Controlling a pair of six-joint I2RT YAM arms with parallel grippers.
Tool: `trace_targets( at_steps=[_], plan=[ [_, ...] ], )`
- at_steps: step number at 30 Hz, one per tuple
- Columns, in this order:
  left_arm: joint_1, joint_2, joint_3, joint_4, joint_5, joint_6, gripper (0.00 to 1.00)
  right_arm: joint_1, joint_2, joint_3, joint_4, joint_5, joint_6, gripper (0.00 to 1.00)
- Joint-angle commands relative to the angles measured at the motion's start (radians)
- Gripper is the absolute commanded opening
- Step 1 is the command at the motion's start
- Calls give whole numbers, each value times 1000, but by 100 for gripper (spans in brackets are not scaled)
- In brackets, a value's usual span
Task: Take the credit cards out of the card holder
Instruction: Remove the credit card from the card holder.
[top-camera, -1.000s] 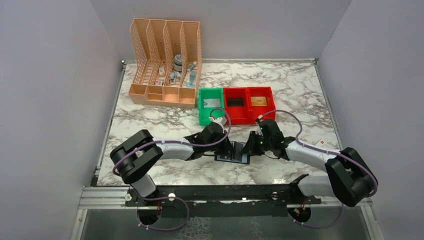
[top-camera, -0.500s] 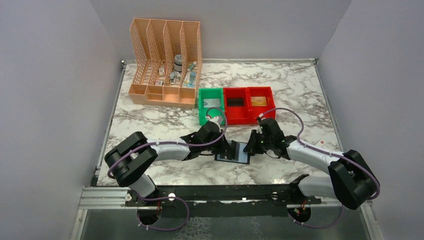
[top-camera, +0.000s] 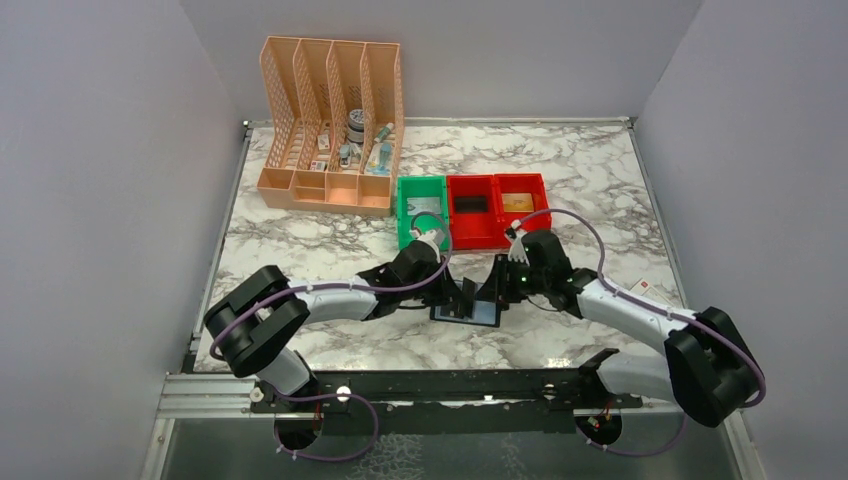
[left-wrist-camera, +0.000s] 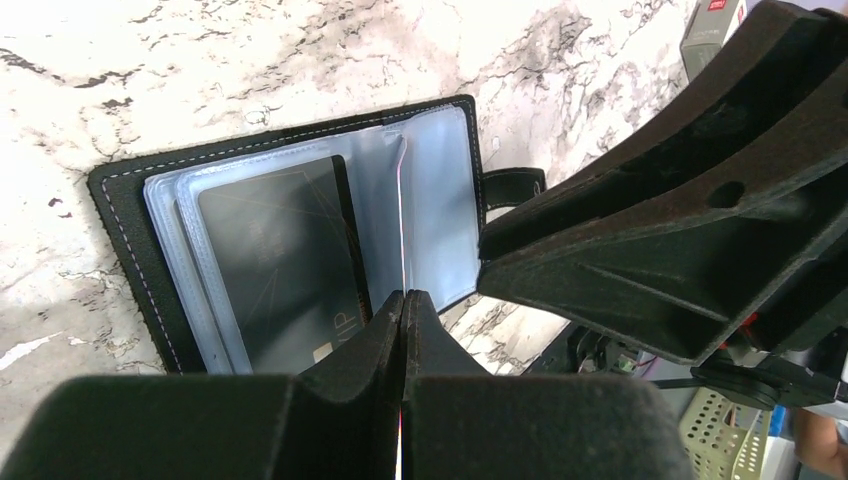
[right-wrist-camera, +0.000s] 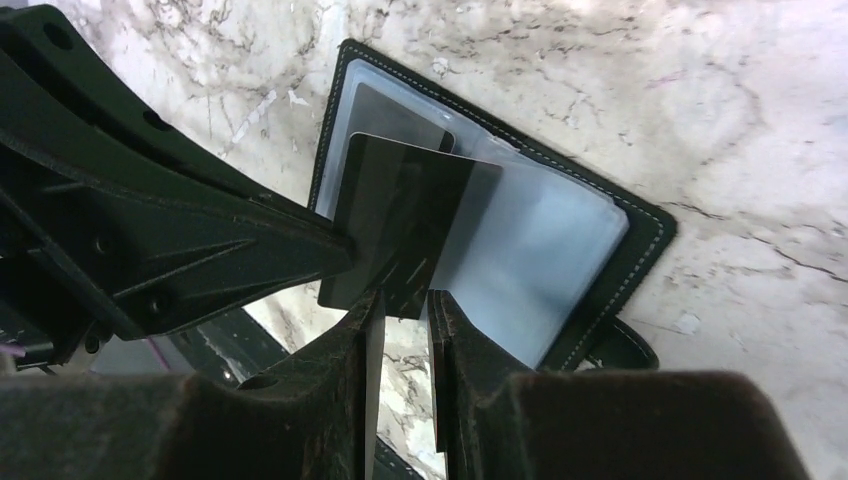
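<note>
The black card holder (top-camera: 465, 312) lies open on the marble between both arms, its grey-blue sleeves up (left-wrist-camera: 130, 230) (right-wrist-camera: 640, 250). One dark credit card (left-wrist-camera: 275, 260) sits in the flat left sleeve. My left gripper (left-wrist-camera: 403, 295) (top-camera: 462, 293) is shut on a dark credit card that stands up edge-on over the holder. This is the second dark credit card (right-wrist-camera: 400, 220). Its lower edge sits just above my right gripper (right-wrist-camera: 405, 300) (top-camera: 492, 290), whose jaws stand slightly apart with marble showing between them.
A peach lattice organizer (top-camera: 330, 130) stands at the back left. In front of it are a green bin (top-camera: 420, 215) and two red bins (top-camera: 475, 210); the rightmost (top-camera: 522, 205) holds something tan. A small white item (top-camera: 645, 285) lies near the right arm.
The right gripper's jaws have parted a little around the raised card's edge, and that wrist has edged toward the bins. The left gripper stays shut on the card.
</note>
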Motion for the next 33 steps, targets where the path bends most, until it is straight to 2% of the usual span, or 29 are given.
trace_targets(
  at_steps=[1,7,9,12,15,16,17,25,26,28,29,32,33],
  plan=[
    [8,32,8,15,57,11,0,-2,67,16,64,-91,8,24],
    [8,80,17,49,91,4,19,-3,113,-11,32,37,35,19],
    [7,86,21,57,100,5,22,-4,121,-20,34,51,37,18],
    [8,102,33,64,122,14,21,-4,117,-24,24,74,40,17],
    [8,99,33,66,126,15,9,-4,104,-20,26,71,34,17],
    [8,94,31,66,121,15,1,-3,100,-17,24,70,31,17],
    [7,90,27,66,114,14,0,-2,97,-15,22,69,30,17],
    [8,75,22,66,104,13,0,-4,103,-18,33,39,28,17],
    [8,77,26,66,107,16,2,-4,105,-19,37,35,29,17],
    [8,88,34,68,123,19,16,-3,107,-23,46,30,31,17],
    [7,98,39,70,135,21,17,-4,108,-23,48,29,33,17],
    [6,116,52,78,161,26,16,-3,116,-20,38,37,34,17],
    [6,116,51,79,161,26,12,-3,115,-21,36,40,35,17]
  ],
)
